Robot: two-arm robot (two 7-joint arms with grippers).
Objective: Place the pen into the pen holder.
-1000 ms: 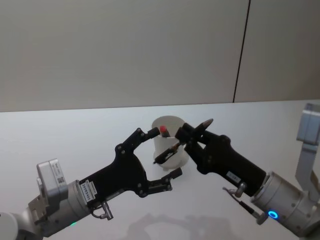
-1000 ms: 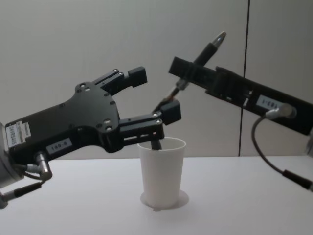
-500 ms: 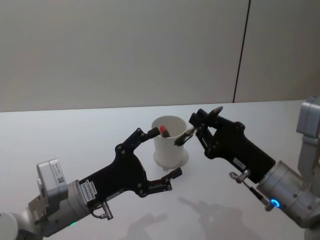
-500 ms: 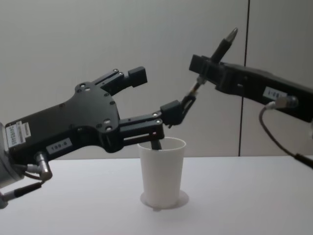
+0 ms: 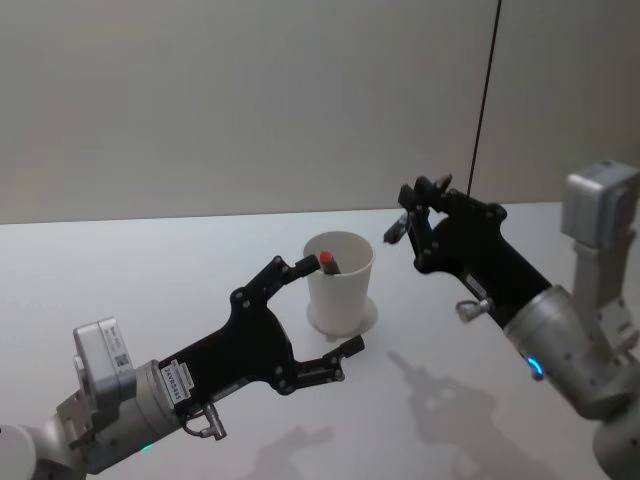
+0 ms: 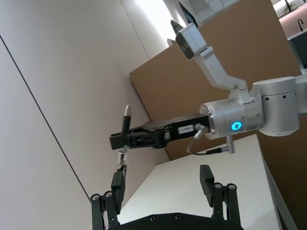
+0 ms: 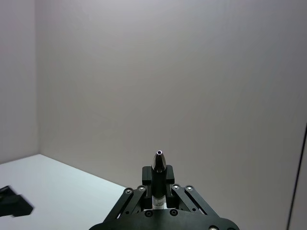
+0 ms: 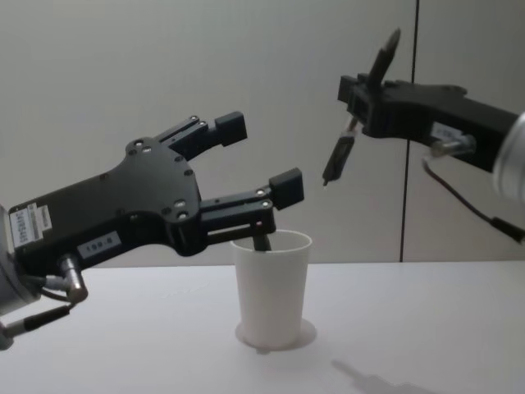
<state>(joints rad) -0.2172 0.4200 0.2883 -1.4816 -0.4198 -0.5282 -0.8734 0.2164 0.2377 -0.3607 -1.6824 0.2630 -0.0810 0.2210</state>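
Chest view shows the pen holder (image 8: 272, 287), a plain white paper cup with a rolled rim, wider at the top than at the base, standing upright on the white table (image 8: 426, 328). A dark pen-like object (image 8: 261, 241) leans inside it, and in the head view its red tip (image 5: 326, 260) pokes just above the rim on the side nearer the left arm.

The right gripper (image 8: 367, 103) hangs in the air to the right of the cup and well above it, its fingers pressed together on a pen (image 8: 361, 105). This pen is slim and dark with a silvery pointed end; it sits tilted, the pointed end up and away from the cup, the other end hanging down toward it but clear of the rim. In the right wrist view the pointed end (image 7: 159, 162) rises between the closed fingers against the grey wall (image 7: 144, 72).

The left gripper (image 8: 250, 160) is spread wide, one finger (image 8: 215, 130) high and the other (image 8: 275, 190) just above the cup's rim, gripping nothing. In the head view this gripper (image 5: 325, 305) straddles the cup (image 5: 340, 280) from the left, one fingertip near the rim and the other by the base.
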